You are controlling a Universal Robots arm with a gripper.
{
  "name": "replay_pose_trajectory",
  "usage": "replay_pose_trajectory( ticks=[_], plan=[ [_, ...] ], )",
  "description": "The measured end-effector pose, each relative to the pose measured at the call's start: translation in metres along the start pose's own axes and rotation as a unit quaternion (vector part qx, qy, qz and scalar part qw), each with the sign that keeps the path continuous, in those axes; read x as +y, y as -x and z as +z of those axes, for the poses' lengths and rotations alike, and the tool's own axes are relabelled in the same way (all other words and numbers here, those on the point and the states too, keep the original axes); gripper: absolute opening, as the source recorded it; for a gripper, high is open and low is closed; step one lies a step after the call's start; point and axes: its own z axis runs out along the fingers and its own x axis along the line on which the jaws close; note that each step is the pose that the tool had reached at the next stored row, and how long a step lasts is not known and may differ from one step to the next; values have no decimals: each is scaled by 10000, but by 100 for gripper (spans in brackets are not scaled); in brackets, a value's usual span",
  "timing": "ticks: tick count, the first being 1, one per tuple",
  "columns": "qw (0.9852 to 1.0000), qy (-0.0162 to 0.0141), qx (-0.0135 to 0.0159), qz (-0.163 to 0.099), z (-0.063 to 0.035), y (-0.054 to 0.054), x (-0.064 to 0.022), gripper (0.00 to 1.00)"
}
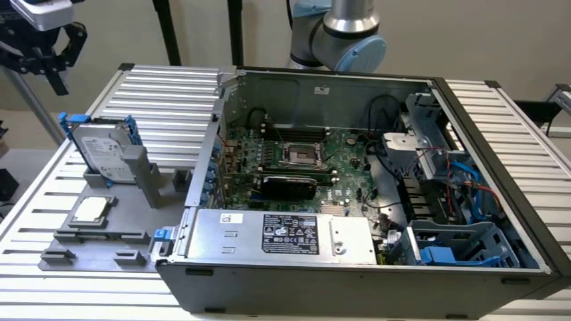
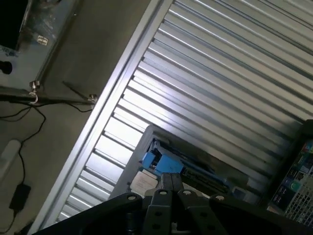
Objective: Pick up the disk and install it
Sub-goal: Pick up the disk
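Observation:
The disk (image 1: 101, 152) is a silver-grey drive with a white label and blue rails. It stands upright in a grey holder (image 1: 143, 177) on the ribbed table, at the exterior view's left, beside the open computer case (image 1: 357, 200). My gripper (image 1: 59, 83) hangs high above the table's far left corner, behind and above the disk and apart from it. In the wrist view its fingers are pressed together, so the gripper (image 2: 171, 177) is shut with nothing in it, and the disk's blue rail (image 2: 164, 164) lies just beyond the fingertips.
A small square silver chip (image 1: 92, 209) rests on the grey fixture in front of the disk. Inside the case are the motherboard (image 1: 299, 157), a power supply (image 1: 285, 234) and a blue drive cage (image 1: 459, 244) at the near right. Floor cables (image 2: 22, 161) lie beyond the table edge.

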Motion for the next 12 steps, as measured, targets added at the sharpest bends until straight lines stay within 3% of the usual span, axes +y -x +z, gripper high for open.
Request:
replay_pose_trajectory(
  ticks=[6, 12],
  plan=[
    [9985, -14, 3, -548, 1, 0, 0, 11],
    [9940, -27, 7, -1091, 3, 0, 0, 11]
  ],
)
